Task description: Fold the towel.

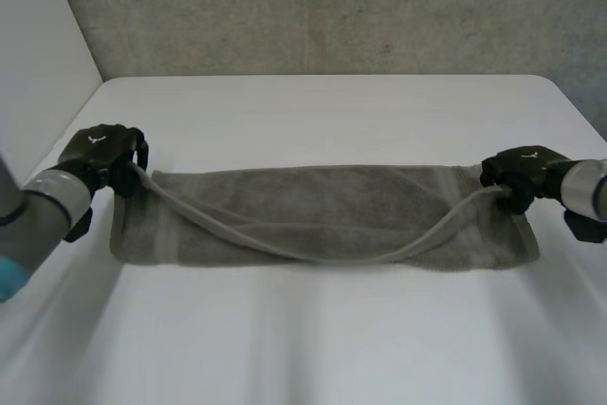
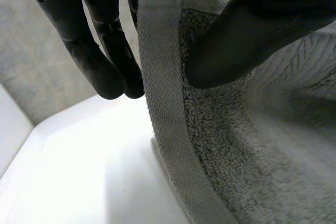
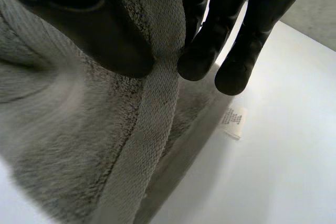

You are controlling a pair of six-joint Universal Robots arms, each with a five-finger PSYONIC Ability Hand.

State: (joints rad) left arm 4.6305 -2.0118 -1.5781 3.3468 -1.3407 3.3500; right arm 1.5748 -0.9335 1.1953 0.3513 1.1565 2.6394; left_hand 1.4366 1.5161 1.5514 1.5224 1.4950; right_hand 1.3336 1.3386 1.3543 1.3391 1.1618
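White table (image 1: 313,111), grey wall behind it. Grey towel (image 1: 322,206) lies lengthwise across the middle of the table. Its lower layer is flat. The hemmed edge of the top layer is raised at both ends and sags to the cloth in the middle.

Left hand (image 1: 102,154) at the towel's left end. In the left wrist view its thumb presses the hem against the fingers (image 2: 100,51), pinching the cloth.

Right hand (image 1: 520,173) at the towel's right end, same grip. In the right wrist view its thumb is on the pile and its fingers (image 3: 231,35) are behind the hem, closed on it.

Small white label (image 3: 232,121) sticks out from the towel's edge onto the table, below the right hand's fingertips.
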